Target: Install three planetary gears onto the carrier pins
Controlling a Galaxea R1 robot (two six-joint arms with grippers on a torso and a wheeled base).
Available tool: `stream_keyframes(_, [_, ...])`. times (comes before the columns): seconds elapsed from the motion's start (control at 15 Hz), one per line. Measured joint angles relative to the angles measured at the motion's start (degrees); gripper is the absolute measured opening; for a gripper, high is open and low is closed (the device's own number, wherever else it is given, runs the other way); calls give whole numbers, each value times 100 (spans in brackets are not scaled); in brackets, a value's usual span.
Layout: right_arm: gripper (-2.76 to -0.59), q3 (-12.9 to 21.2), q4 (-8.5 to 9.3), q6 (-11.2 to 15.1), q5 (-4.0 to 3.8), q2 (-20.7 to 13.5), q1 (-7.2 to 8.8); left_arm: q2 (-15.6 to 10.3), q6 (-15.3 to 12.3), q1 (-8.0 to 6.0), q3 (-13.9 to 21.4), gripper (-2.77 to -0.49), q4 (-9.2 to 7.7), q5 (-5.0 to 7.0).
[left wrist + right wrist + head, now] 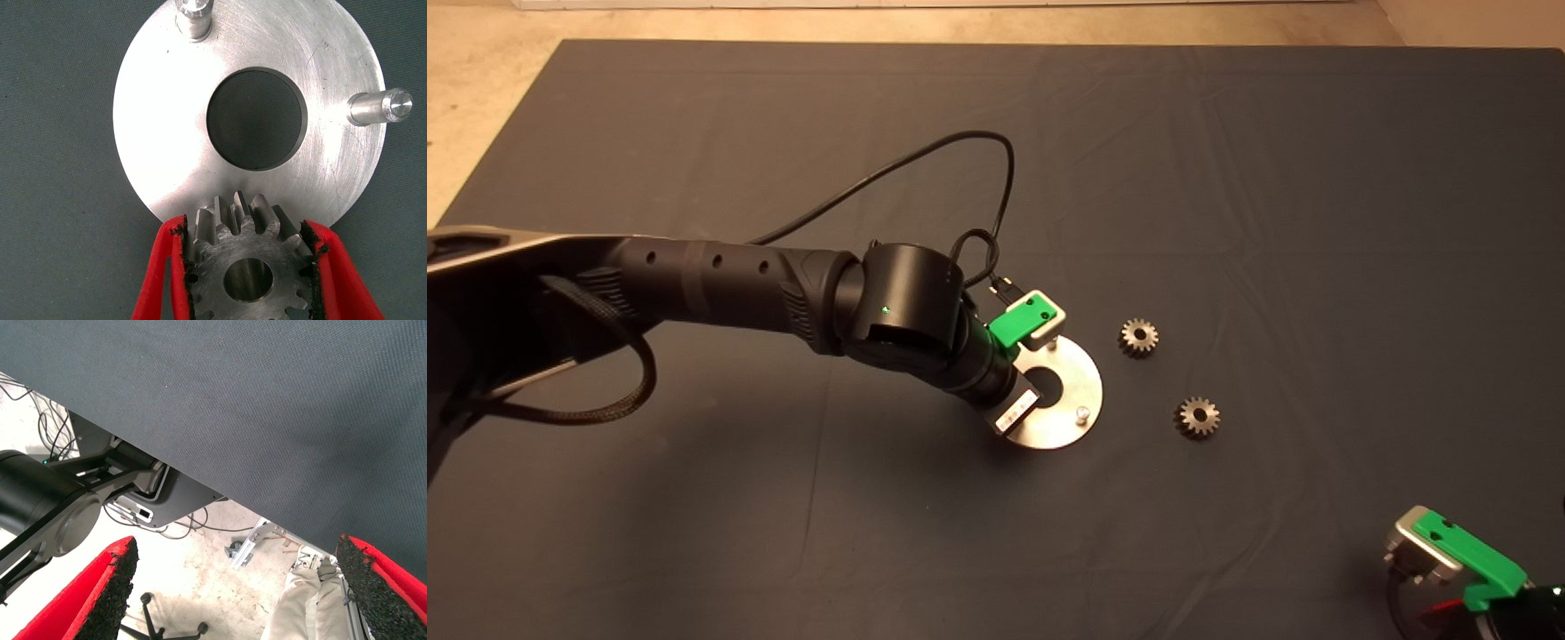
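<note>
Steel in my grip: my left gripper (248, 267) clamps one small grey-steel toothed planetary gear (243, 263), red fingers (160, 267) pressed against its teeth on both sides, round bore facing the wrist camera.
Where that gear sits: over the rim of the flat shiny silver carrier disc (167, 133); whether a pin already sits in its bore I cannot tell.
Carrier pins: two short silvery cylindrical studs stand bare and upright on the disc, one (193, 17) at its far edge, another (380, 107) off to the side; from overhead one bare pin (1082, 412) shows clearly on the disc (1072, 382).
Third pin: hidden beneath the gear and my fingers.
What blocks the overhead look: my own black left arm (738, 284) and its green wrist mount (1024, 320) cover about half the disc, and a black cable (960, 178) loops above them.
Loose gears: two more grey toothed gears lie flat on the dark mat (1316, 222), one (1138, 337) near the disc, one (1197, 416) a little farther out, apart from each other.
Right gripper (1458, 556): parked at the mat's lower right corner, fingers (100, 593) spread wide around nothing.
Beyond the mat edge: pale floor, black robot base and cables, a person's light trouser legs (303, 607).
</note>
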Motion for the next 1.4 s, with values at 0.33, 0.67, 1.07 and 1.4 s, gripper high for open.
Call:
stream_keyframes(0.33, [-116, 0, 1, 0, 0, -2, 0, 0, 128, 14, 4, -262, 33, 0])
stream_keyframes(0.67, [-116, 0, 0, 0, 1, -2, 0, -1, 402, 76, 56, -262, 144, 11])
stream_keyframes(1.07, [-116, 0, 0, 0, 1, 1, 0, -34, 700, 105, 67, -262, 160, -39])
stream_keyframes(1.4, [-116, 0, 0, 0, 0, 1, -1, -59, 940, 108, 72, -262, 165, -63])
